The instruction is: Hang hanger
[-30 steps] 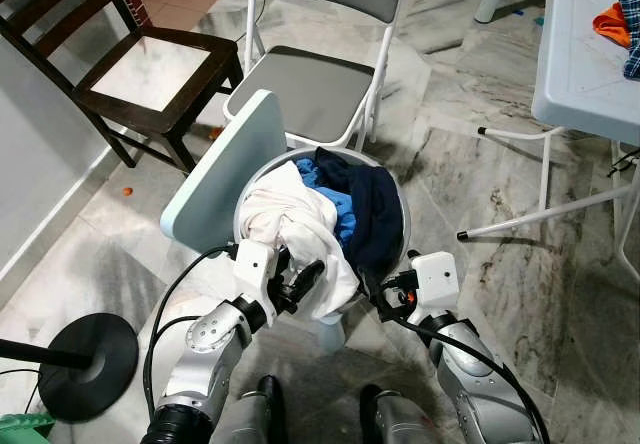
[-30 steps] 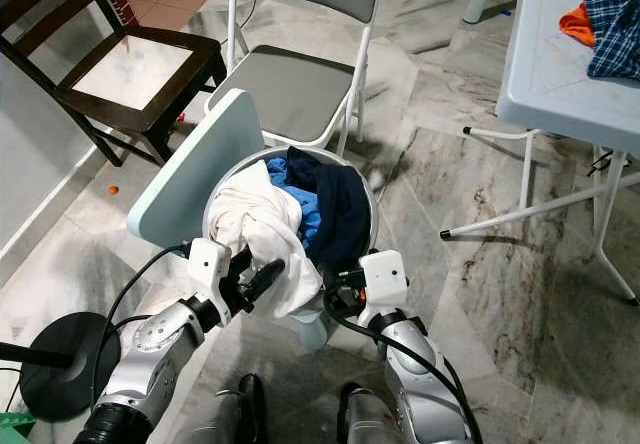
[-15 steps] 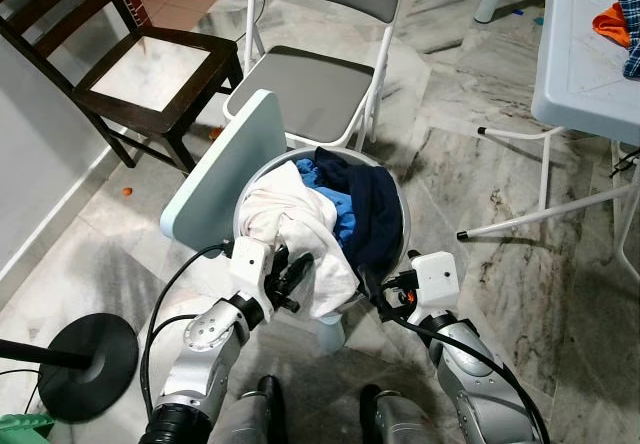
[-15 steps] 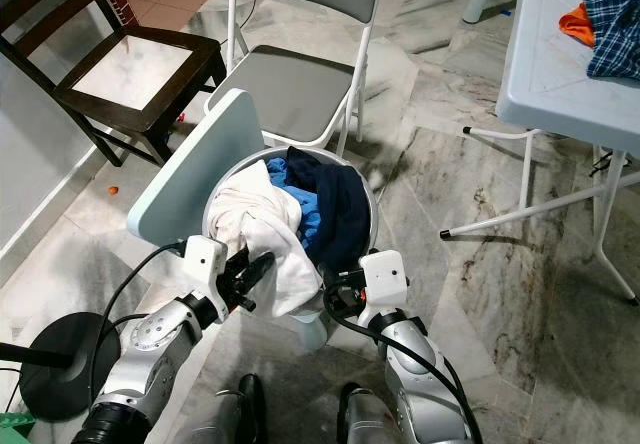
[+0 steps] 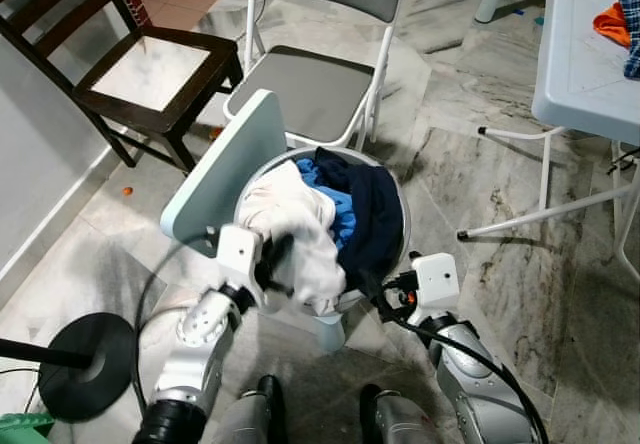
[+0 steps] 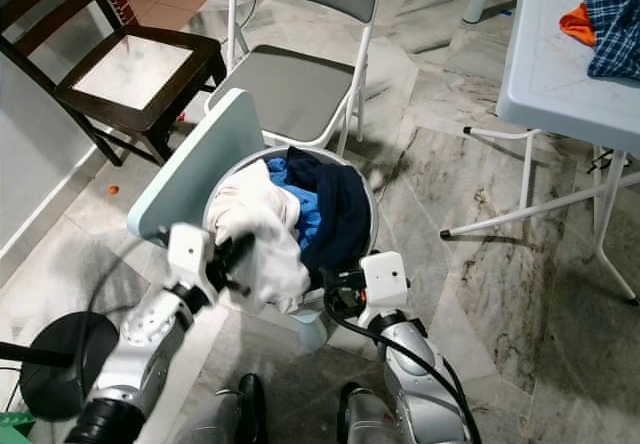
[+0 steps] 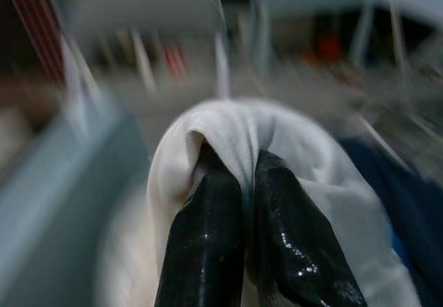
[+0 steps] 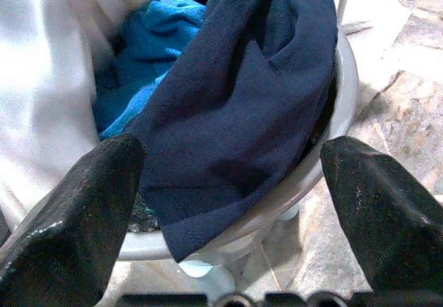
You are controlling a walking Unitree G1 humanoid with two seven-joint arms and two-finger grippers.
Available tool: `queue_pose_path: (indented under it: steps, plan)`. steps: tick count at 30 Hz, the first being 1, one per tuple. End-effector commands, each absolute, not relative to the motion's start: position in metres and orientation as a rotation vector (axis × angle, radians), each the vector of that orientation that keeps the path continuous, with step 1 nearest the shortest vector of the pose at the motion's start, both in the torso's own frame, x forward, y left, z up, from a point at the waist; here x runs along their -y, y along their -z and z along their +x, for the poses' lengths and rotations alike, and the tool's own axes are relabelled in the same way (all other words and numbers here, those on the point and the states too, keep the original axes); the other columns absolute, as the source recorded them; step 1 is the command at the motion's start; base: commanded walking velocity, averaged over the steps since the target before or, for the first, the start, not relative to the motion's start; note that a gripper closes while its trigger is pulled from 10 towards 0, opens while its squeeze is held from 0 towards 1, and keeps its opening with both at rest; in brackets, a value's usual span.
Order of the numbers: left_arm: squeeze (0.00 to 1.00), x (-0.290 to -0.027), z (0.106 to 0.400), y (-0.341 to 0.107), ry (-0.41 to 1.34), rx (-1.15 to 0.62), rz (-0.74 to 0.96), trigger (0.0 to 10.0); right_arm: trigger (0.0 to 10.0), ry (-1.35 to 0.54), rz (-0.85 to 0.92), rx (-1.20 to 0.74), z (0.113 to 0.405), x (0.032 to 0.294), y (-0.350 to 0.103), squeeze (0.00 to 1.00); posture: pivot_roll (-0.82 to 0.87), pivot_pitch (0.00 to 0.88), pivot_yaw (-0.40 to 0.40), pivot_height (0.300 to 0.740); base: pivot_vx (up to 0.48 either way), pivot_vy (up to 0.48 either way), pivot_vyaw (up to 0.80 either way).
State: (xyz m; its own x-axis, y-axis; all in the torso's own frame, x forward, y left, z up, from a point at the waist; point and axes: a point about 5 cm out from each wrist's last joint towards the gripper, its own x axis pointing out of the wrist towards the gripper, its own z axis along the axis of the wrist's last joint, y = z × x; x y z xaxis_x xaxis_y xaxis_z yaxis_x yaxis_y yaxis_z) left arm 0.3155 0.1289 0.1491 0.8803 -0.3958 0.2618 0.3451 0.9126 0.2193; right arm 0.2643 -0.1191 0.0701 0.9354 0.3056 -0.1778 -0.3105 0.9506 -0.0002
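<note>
Two chairs stand behind my round white laundry bin [image 5: 398, 264]: a dark wooden chair [image 5: 120, 59] and a grey folding metal chair [image 5: 320, 74]. I see no hanger. A white garment [image 5: 305, 239] lies heaped beside navy cloth [image 8: 242, 106]. My left gripper [image 7: 239, 196] pinches the white fabric; my right gripper [image 8: 228, 203] hovers spread before the bin's rim.

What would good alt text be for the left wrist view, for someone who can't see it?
Close-up of the left gripper, its two black fingers pinched shut on a fold of white cloth. Behind it, motion-blurred, are a pale blue panel, dark navy fabric and chair legs.
</note>
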Motion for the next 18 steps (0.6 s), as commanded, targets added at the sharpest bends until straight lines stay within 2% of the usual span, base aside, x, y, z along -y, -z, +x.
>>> queue_pose_path:
  steps: [1, 8, 14, 18]
  plan:
    - [0.0, -0.125, 0.315, -0.178, 0.364, 0.457, 0.247, 0.0, 10.0, -0.317, -0.023, -0.19, 0.263, 0.117, -0.066, 0.0, -0.08, 0.262, 0.054, 0.74, 0.0, 0.0, 0.0]
    - [0.0, -0.118, 0.317, -0.222, 0.342, 0.653, 0.312, 0.0, 10.0, -0.319, -0.022, -0.184, 0.266, 0.115, -0.067, 0.0, -0.08, 0.255, 0.058, 0.74, 0.0, 0.0, 0.0]
    - [0.0, -0.1, 0.306, -0.267, 0.403, 0.898, 0.443, 0.0, 10.0, -0.292, -0.022, -0.174, 0.267, 0.117, -0.067, 0.0, -0.08, 0.247, 0.066, 0.74, 0.0, 0.0, 0.0]
    - [0.0, -0.093, 0.3, -0.295, 0.372, 1.004, 0.432, 0.0, 10.0, -0.282, -0.02, -0.17, 0.269, 0.119, -0.067, 0.0, -0.08, 0.241, 0.07, 0.74, 0.0, 0.0, 0.0]
